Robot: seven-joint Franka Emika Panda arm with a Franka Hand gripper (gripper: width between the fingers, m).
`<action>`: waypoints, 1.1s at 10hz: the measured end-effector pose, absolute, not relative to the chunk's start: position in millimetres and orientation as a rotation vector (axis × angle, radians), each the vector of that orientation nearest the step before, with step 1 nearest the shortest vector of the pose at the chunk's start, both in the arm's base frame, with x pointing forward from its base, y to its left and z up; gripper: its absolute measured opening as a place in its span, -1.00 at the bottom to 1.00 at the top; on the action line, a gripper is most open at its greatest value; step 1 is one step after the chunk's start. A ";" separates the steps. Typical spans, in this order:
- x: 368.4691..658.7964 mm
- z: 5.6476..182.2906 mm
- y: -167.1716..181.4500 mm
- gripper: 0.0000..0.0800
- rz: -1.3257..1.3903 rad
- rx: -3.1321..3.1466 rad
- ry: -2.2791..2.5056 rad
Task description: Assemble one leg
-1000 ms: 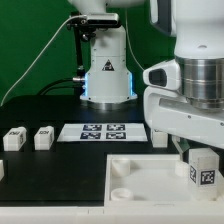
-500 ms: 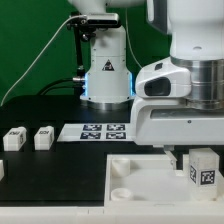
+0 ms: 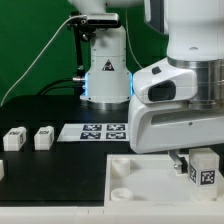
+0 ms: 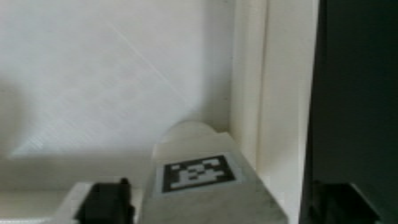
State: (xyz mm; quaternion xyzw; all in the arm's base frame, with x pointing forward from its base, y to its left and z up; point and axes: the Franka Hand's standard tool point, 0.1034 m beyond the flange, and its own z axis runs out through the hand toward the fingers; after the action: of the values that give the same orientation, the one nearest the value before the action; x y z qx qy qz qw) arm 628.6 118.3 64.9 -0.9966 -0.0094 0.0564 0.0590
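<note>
The big white robot arm point(image 3: 180, 90) fills the exterior view's right side and hangs low over the near right part of the table. Under it lies the flat white tabletop point(image 3: 140, 175), with a round hole point(image 3: 121, 186) close to its near left corner. Far back on the table sits the marker board point(image 3: 103, 131).

The gripper point(image 3: 197, 165) is down near the tabletop's right side. The leg point(image 3: 203, 170) is a small white block with a black-and-white tag, and it stands upright between the fingers. In the wrist view the leg point(image 4: 201, 165) sits between two dark fingers point(image 4: 111, 198) that are still closing, so the leg is not yet held.

Two more legs like it point(image 3: 13, 138) point(image 3: 43, 137) wait far off at the exterior view's left.

The step looks like screwing the leg into a corner hole. Next, the leg must be gripped and turned to screw it further into its hole.
</note>
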 end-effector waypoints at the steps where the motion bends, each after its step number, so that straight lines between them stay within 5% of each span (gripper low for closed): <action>1: 628.6 64.8 117.6 -0.02 0.171 -3.019 -0.028; 2: 628.6 64.6 117.2 -0.26 0.172 -3.020 -0.017; 5: 629.0 64.8 115.8 -0.26 0.174 -3.021 0.095; 11: 631.9 65.3 93.2 -0.25 0.177 -2.916 1.081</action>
State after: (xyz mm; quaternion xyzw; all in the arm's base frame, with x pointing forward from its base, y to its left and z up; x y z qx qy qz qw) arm 631.9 93.2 65.3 -0.9361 0.3469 0.0567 0.0133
